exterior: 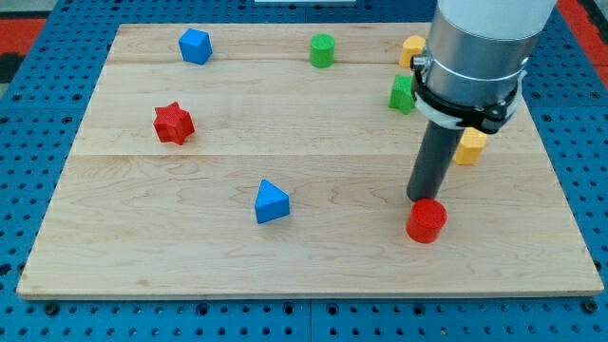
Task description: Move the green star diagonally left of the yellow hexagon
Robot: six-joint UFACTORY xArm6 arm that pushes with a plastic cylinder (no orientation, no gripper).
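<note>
The green star (401,94) lies near the view's top right, its right side hidden by my arm. One yellow block (411,49) lies just above it, and a second yellow block (469,147) lies lower right of it. Both are partly hidden by the arm, so I cannot tell which is the hexagon. My tip (421,199) rests on the board well below the green star, touching or nearly touching the top edge of a red cylinder (427,220).
A green cylinder (322,49) and a blue block (195,46) lie along the top of the wooden board (142,256). A red star (174,123) is at the left and a blue triangle (271,201) is below centre.
</note>
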